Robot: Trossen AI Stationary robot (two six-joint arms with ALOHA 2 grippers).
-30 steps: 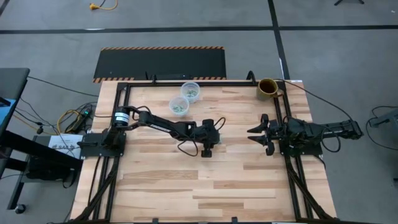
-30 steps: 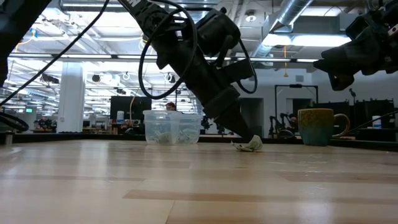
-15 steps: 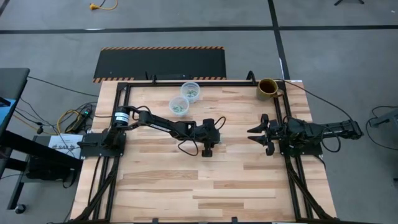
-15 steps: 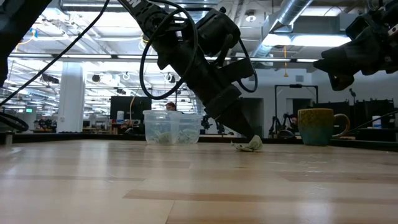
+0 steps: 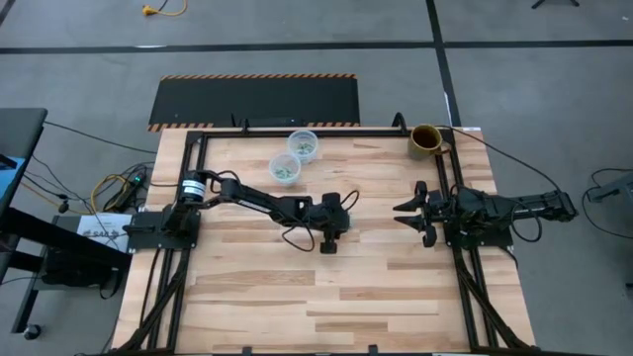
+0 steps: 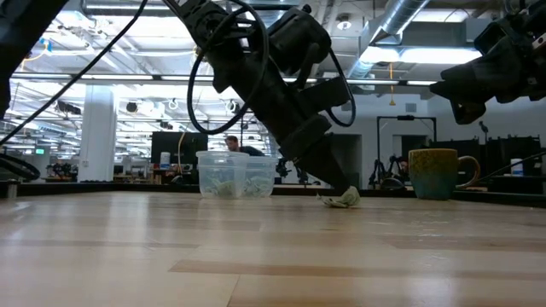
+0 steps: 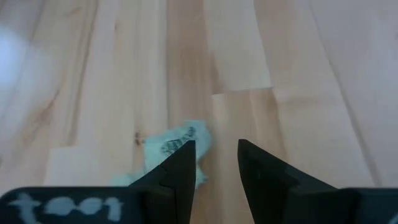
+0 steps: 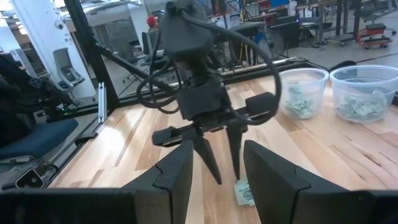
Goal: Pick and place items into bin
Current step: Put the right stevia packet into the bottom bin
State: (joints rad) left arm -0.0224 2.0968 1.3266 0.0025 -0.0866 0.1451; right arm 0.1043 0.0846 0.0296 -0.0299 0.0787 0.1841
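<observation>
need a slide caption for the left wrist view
Left end effector open above the wooden table, a green-and-white wrapped piece lying beside one finger, not between them.

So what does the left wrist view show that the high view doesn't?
The left wrist view shows more of the wrapped piece on the table, beside one finger, outside the open gap. Only the high view shows two clear cups, the brown mug and the waiting right gripper. Both show the left gripper over the wooden table.
</observation>
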